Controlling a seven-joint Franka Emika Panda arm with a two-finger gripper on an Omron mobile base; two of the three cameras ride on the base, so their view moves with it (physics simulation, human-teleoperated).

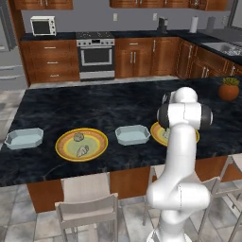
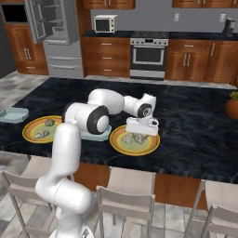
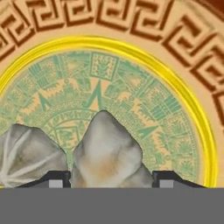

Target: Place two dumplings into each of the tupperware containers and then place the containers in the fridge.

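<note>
A white robot arm is reaching down over a dark island counter point(image 1: 118, 106). Its gripper point(image 2: 141, 133) is hanging low over the right plate point(image 2: 122, 145), and in the hand view its fingertips point(image 3: 56, 179) are sitting either side of a dumpling point(image 3: 107, 151), jaws partly spread; whether they are gripping it, I cannot tell. A second dumpling point(image 3: 26, 155) is lying just beside it on the same plate. Two more dumplings point(image 1: 79, 137) are sitting on the left plate point(image 1: 81, 144). One tray point(image 1: 132, 134) is lying between the plates, another tray point(image 1: 23, 138) is lying at the far left. The fridge point(image 2: 56, 37) is standing well apart, beyond the counter, door open.
</note>
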